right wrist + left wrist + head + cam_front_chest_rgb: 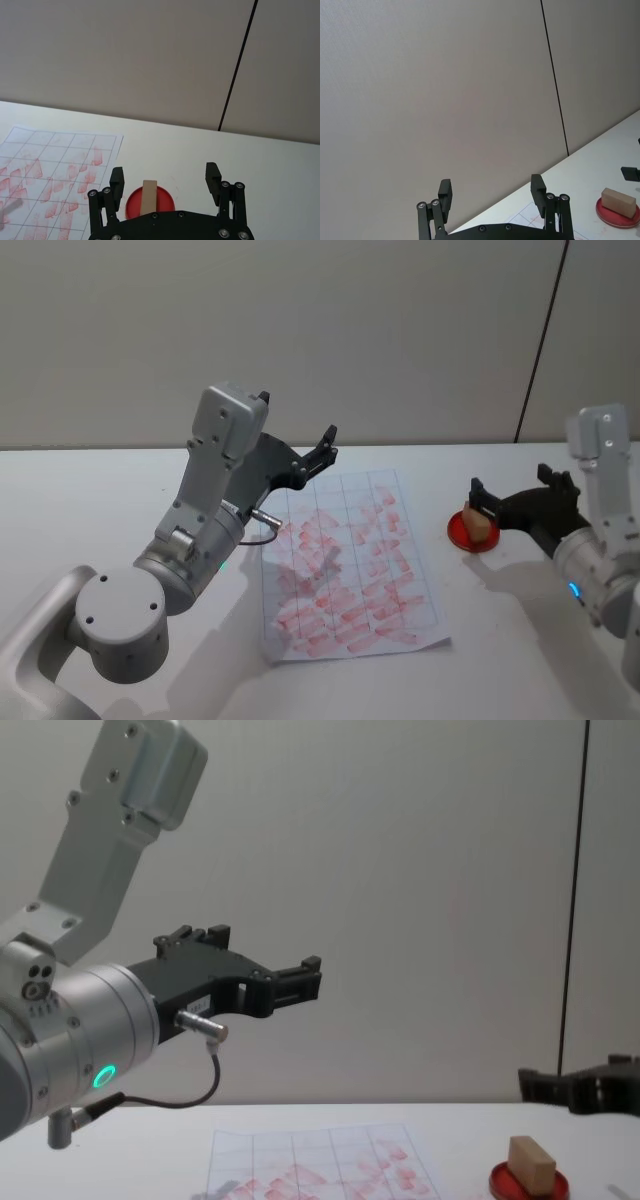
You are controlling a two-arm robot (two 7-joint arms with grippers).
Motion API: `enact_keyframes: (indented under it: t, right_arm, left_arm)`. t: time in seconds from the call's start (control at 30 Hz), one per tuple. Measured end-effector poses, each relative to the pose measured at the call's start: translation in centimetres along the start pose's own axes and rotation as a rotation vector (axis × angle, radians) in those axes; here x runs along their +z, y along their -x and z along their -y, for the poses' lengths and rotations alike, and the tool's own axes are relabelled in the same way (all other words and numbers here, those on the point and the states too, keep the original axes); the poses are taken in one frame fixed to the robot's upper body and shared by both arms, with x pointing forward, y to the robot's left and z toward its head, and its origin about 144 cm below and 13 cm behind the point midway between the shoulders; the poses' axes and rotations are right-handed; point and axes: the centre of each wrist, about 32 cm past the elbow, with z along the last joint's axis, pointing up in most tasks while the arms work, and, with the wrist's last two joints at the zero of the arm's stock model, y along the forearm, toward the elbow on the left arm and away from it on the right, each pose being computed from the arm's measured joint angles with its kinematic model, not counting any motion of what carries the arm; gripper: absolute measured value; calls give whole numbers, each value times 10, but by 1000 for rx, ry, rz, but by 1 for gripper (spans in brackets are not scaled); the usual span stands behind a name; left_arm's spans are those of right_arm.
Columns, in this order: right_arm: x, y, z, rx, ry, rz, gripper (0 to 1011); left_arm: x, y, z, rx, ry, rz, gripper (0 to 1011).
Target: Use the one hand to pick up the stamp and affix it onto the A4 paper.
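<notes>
Right gripper (165, 174) wide open, empty, beside stamp (149, 195) on red ink pad (165, 201); centre astride block, then close. Left gripper (491, 189) open, empty, raised at left.

You have a white bench (90, 490) in front of you. A sheet of paper (345, 565) lies flat on it, ruled in a grid and covered with red stamp marks. The round red ink pad (456, 532) sits on the bench to the right of the paper, near its far right corner, apart from it.
</notes>
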Motion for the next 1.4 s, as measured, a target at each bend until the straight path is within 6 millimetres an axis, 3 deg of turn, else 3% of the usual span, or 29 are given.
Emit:
enact_keyframes:
  t: [0.83,1.17,1.4]
  right_arm:
    - [-11,25,-28,-45,126,-39,1001]
    - [-12,31,-36,-47,162,-51,783]
    - [-13,34,-41,-53,185,-50,549]
  left_arm:
    - [0,0,0,0,0,0,1001]
    - [0,0,0,0,0,0,1001]
    - [0,0,0,0,0,0,1001]
